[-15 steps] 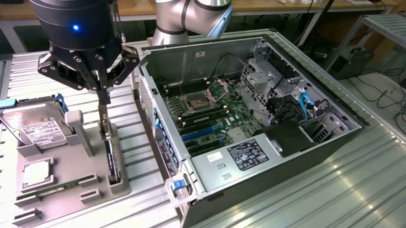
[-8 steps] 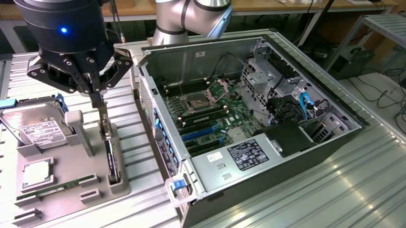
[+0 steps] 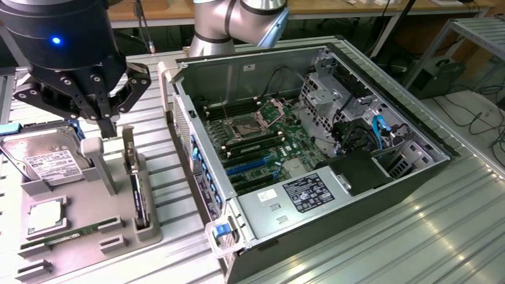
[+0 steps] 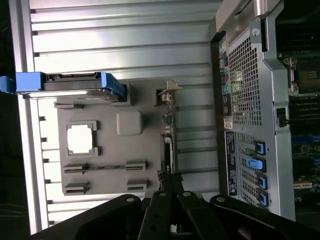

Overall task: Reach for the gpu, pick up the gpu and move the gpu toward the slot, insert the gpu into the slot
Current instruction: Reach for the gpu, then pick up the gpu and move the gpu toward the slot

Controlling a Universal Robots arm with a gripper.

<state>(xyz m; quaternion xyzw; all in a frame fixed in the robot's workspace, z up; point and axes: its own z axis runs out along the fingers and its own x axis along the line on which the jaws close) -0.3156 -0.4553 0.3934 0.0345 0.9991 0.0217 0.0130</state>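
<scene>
Aluminium slats make up the tabletop (image 3: 442, 236). The open computer case (image 3: 236, 74) lies on it, with the grey holder (image 3: 87, 207) beside that. The gpu (image 3: 139, 195) stands on edge in the holder, well apart from the board's blue slots (image 3: 248, 167). My end effector (image 3: 107, 129) hangs closed and empty above the holder, near the card. I judge this the reach. A grip calls for parted fingers straddling the card's top edge.

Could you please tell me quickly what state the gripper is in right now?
Gripper: closed, holding nothing, hanging above the grey tray where the gpu stands on edge.
</scene>
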